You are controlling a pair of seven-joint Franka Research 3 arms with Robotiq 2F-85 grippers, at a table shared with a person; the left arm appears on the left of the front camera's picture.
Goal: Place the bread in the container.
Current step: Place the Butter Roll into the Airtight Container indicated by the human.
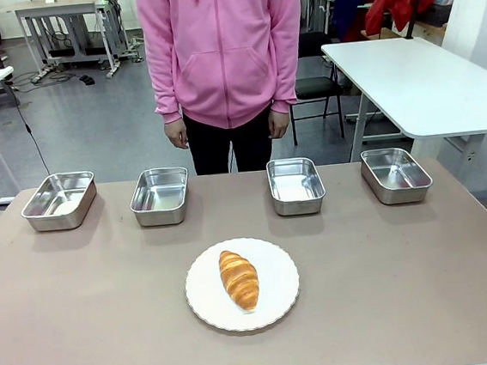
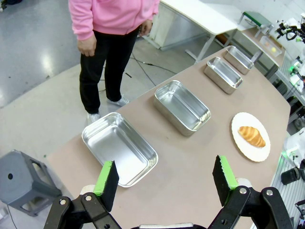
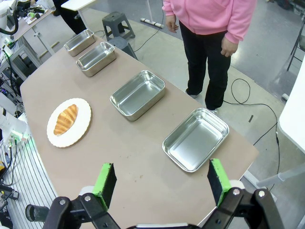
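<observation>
My left gripper hangs high over the table's 9 o'clock end with its green pads spread wide and nothing between them. My right gripper hangs over the 3 o'clock end, spread just as wide and empty.

The bread, a glossy golden-brown ridged croissant, lies in the middle of a round white scalloped plate at the centre of the brown table. In the front view its tapered ends point roughly to 11 and 5 o'clock.

Four small shiny rectangular stainless-steel pans stand empty in a row along the far edge. The inner left pan is at about 11 o'clock from the plate and the inner right pan at about 1 o'clock. I cannot tell which pan is meant. The person in a pink hooded top stands at 12 o'clock, hands down.

I judge the reach for the croissant has not begun. To do it well I should:
- come straight down over the thick middle;
- turn my wrist so the pads close across its width;
- squeeze softly, since the crust will likely crush;
- lift clear of the plate rim before heading toward 12 o'clock.
</observation>
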